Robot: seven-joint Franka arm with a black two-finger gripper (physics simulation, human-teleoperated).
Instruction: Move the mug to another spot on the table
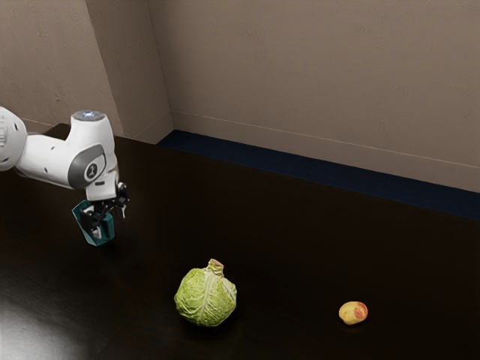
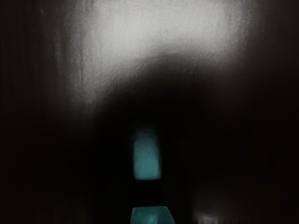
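A small teal mug (image 1: pixel 93 235) sits between the black fingers of my gripper (image 1: pixel 100 223), which is shut on it at the exterior view's left. The mug seems to hang a little above the dark glossy table (image 1: pixel 300 225). Most of its body is hidden by the fingers; teal shows at its side and its bottom. In the wrist view the mug (image 2: pixel 149 216) is a blurred teal shape just under the hand, and a teal reflection (image 2: pixel 147 156) of it lies on the table surface below.
A green cabbage (image 1: pixel 205 295) lies near the table's front, to the right of the gripper in the exterior view. A small yellow-red fruit (image 1: pixel 352 312) lies farther right. A beige wall and a dark blue floor strip run behind the table.
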